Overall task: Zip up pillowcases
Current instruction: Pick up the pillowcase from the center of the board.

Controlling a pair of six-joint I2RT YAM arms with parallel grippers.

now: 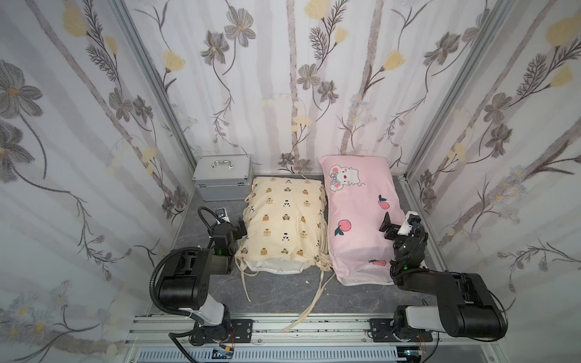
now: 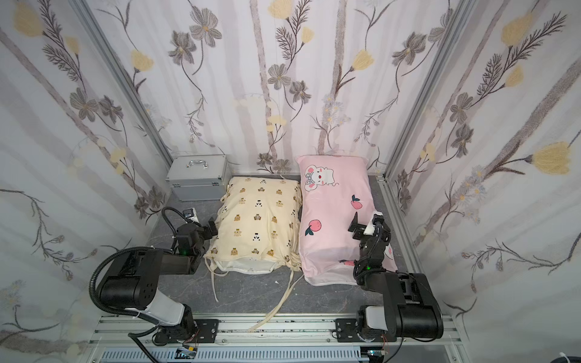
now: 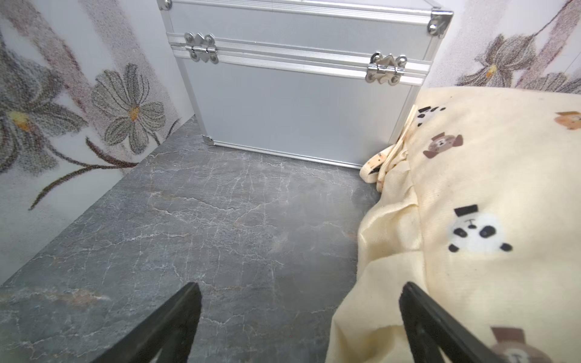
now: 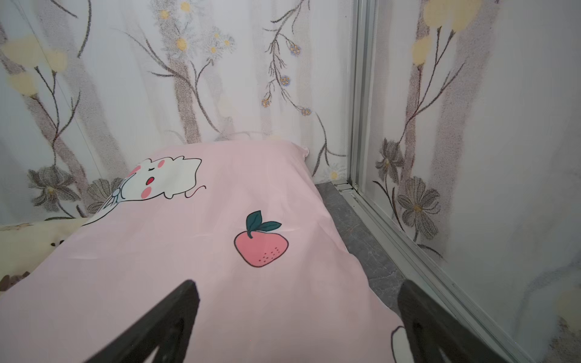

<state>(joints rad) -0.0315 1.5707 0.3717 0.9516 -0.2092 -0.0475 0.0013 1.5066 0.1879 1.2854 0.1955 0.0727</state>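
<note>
Top views first. The one container out here is the case (image 1: 223, 180), silver, handle up, tucked into the far left corner. The lid is down, so what's inside I can't tell. Just right of it lies the cream pillowcase (image 1: 284, 223), its far corner close against the case. Snug along that one's right side is the longer pink pillowcase (image 1: 361, 220), running back to the far wall. Both sit stuffed on the grey tabletop (image 1: 276, 295), with their near ends facing the arms. The cream one gapes, white filling (image 1: 276, 267) showing at its mouth, and the pink one shows a white rim there too. Long ties (image 1: 314, 298) trail off the cream one's near corners, one reaching onto the front rail (image 1: 330, 323). The left claw (image 1: 229, 223) hangs at the cream one's left edge, the right claw (image 1: 398, 221) over the pink one's right edge.

Left wrist view: the claw is spread wide with nothing in it. One finger (image 3: 185, 314) is above bare tabletop, the other above cream cloth. Dead ahead stands the case, both latches (image 3: 385, 69) fastened. Bears and pandas in little hats dot the cream fabric, and a tie bunches up by the case's corner.

Right wrist view: this claw is wide as well, and empty. One finger (image 4: 169, 314) is over pink cloth, the other out past the pillow's edge, above the strip of tabletop beside the metal frame (image 4: 361, 94). Ahead are a peach print (image 4: 261, 248) and the white mouse (image 4: 163, 182). The zip itself I can't make out in any view.
</note>
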